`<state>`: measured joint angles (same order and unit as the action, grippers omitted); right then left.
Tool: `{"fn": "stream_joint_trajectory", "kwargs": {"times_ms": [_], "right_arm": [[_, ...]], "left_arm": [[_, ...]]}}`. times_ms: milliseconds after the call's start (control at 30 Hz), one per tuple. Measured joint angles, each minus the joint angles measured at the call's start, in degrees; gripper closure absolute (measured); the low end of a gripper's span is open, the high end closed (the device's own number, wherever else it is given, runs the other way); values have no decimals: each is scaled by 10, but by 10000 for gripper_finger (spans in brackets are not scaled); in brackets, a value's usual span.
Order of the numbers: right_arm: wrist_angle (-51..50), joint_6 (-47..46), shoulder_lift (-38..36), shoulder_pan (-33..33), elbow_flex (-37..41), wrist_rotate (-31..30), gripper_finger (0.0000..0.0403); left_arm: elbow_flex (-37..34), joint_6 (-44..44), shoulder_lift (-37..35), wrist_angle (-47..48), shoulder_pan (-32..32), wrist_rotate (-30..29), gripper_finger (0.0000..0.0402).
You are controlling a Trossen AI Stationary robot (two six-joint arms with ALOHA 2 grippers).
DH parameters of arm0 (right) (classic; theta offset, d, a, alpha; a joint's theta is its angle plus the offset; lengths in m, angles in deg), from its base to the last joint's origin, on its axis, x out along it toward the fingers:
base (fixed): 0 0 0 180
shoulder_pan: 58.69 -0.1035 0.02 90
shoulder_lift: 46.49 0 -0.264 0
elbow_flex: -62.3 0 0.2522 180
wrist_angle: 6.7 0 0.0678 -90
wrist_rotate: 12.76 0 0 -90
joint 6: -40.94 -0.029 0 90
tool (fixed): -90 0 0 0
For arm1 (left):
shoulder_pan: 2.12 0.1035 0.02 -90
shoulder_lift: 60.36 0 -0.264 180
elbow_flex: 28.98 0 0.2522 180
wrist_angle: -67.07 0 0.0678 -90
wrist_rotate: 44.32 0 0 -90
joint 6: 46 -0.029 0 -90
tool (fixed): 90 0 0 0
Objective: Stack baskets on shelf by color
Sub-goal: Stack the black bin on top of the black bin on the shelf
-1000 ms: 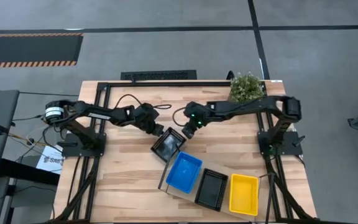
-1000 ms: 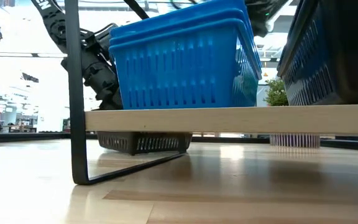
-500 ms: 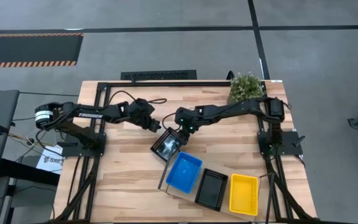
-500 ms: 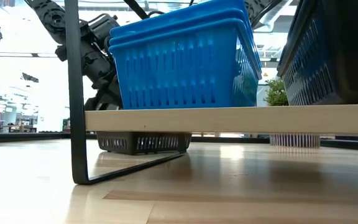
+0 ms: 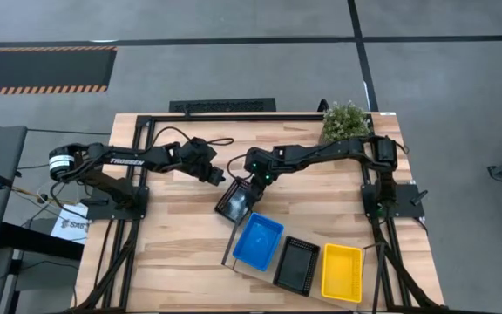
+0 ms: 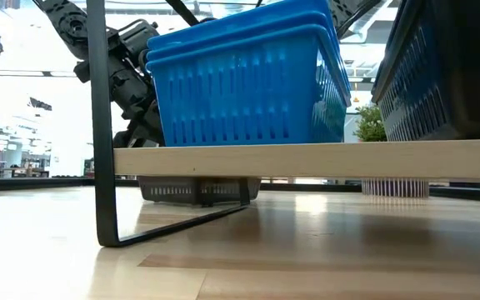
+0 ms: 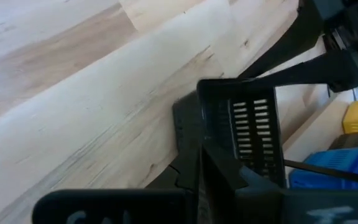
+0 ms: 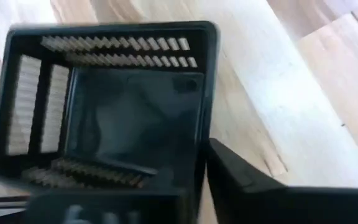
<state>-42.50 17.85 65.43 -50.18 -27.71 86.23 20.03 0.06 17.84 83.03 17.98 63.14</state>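
White "TROSSEN" lettering — on the left arm [image 5: 133,160] — nothing else legible

Three baskets [image 5: 304,259] on shelf [image 5: 231,254] — fourth basket [image 5: 236,201] behind.

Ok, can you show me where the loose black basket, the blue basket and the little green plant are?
loose black basket [image 5: 236,201], high view, on its dark floor.
blue basket [image 5: 257,241], high view, on its blue floor.
green plant [image 5: 345,121], high view, on the middle of its leaves.
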Motion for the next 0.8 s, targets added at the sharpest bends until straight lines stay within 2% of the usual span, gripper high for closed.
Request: {"fn": "stream_joint_trajectory", "kwargs": {"times_ms": [100,367,600,800], "right_arm": [[3,10,0,0,0,0,390],[16,-3,-7,37,0,-16,399],[-27,10,-19,79,-33,-16,401],[-66,25,-89,100,-43,-16,402]], "left_arm": [[0,0,0,0,0,7,397],[0,0,-24,15,0,20,397],[0,1,-122,78,0,-29,397],[-1,16,-220,135,-2,-65,397]]}}
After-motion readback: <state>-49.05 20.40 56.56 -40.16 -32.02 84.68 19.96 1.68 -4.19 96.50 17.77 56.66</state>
